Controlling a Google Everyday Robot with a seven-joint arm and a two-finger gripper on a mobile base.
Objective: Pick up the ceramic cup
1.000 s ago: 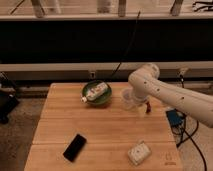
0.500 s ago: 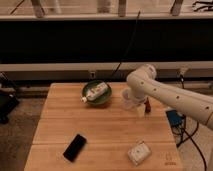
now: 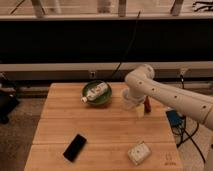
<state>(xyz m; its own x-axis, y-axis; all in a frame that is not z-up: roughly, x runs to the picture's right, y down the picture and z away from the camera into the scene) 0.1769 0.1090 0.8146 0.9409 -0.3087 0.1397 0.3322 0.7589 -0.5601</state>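
The ceramic cup (image 3: 130, 103) is a small pale whitish cup standing on the wooden table (image 3: 100, 125), just right of the green bowl. My white arm reaches in from the right and bends down over it. The gripper (image 3: 138, 109) is at the cup's right side, very close to or touching it, and partly covers it. A small red part (image 3: 147, 105) shows beside the gripper.
A green bowl (image 3: 101, 98) with a white bottle (image 3: 95, 91) lying in it sits at the table's back middle. A black phone (image 3: 75, 146) lies front left, a small white box (image 3: 139, 152) front right. A blue object (image 3: 175, 118) and cables are off the table's right edge.
The arm has shifted only slightly by the cup. The cup, bowl, phone and box have stayed where they were.
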